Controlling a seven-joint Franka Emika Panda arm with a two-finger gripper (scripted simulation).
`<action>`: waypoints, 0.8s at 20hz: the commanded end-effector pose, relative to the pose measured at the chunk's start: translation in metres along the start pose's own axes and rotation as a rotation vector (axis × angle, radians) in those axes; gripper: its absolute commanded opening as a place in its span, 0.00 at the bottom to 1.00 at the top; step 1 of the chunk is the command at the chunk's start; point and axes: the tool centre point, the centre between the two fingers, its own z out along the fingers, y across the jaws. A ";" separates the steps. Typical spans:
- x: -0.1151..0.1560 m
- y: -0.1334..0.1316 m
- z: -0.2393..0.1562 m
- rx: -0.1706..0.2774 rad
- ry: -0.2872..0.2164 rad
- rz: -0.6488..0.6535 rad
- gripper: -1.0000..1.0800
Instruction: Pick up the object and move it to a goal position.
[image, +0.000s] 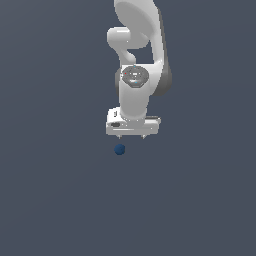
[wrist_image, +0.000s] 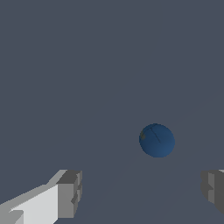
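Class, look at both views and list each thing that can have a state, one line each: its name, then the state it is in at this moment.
Ball: free, not gripped, apart from both fingers, whole.
Gripper: open, holding nothing, pointing down, near the ball.
Fingers: spread wide, nothing between them; the ball lies off the line between them.
Arm: bent over, wrist pointing down.

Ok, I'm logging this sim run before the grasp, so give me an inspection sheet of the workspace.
Surface: plain dark grey ground, unmarked.
Job's things: dark blue ball lying free on the ground, not held.
Clutter: nothing seen.
Grippers: white gripper open, pointing down; its fingers are spread wide in the wrist view and the ball sits apart from both.
Cables: nothing seen.
Surroundings: only the white arm; no goal marker seen.
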 end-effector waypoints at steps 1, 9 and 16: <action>0.000 0.000 0.000 0.000 0.000 0.000 0.96; 0.000 0.021 -0.009 -0.001 -0.003 0.027 0.96; 0.000 0.023 -0.009 -0.001 -0.003 0.021 0.96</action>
